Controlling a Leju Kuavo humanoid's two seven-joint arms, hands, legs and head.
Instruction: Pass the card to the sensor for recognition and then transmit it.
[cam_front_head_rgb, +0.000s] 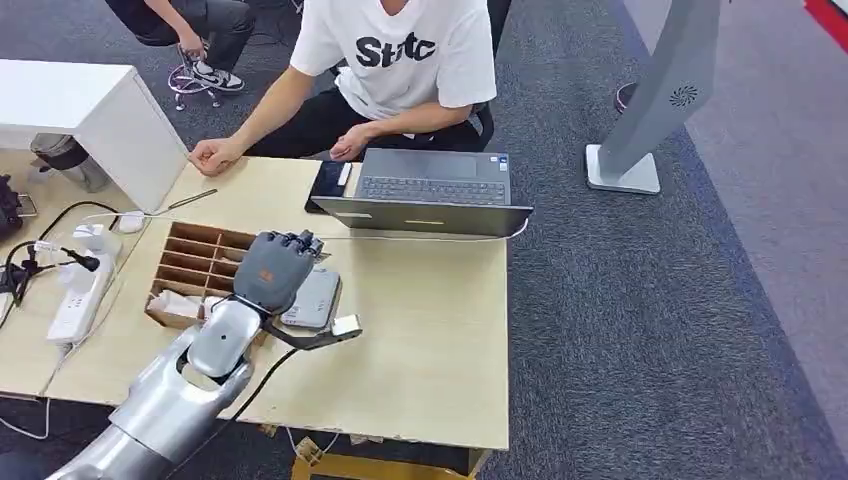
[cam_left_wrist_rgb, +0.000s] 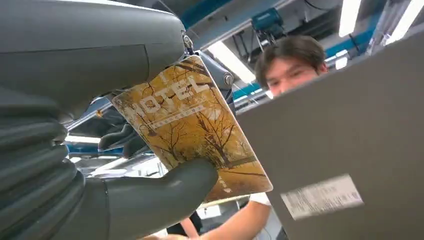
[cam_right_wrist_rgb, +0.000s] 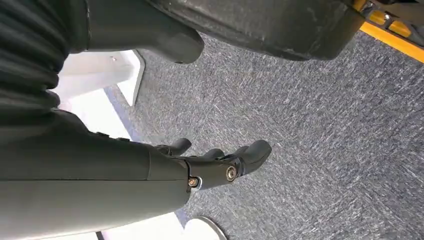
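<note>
My left hand (cam_front_head_rgb: 275, 268) hovers palm down over the grey card sensor (cam_front_head_rgb: 318, 300) on the wooden table (cam_front_head_rgb: 430, 340), covering part of it. The left wrist view shows that hand (cam_left_wrist_rgb: 125, 150) gripping a yellow-brown card (cam_left_wrist_rgb: 192, 125) printed "HOTEL" with bare trees, thumb pressed on its face and dark fingers behind it. In the head view the card is hidden under the hand. My right hand (cam_right_wrist_rgb: 220, 167) hangs above blue-grey carpet with its fingers loosely bent and nothing in it.
An open laptop (cam_front_head_rgb: 430, 190) stands just beyond the sensor; its grey lid (cam_left_wrist_rgb: 350, 140) rises close to the card. A person sits behind it, hand (cam_front_head_rgb: 213, 155) on the table. A wooden divider box (cam_front_head_rgb: 200, 262) lies left of the sensor, with a power strip (cam_front_head_rgb: 80, 298) to the left of the box.
</note>
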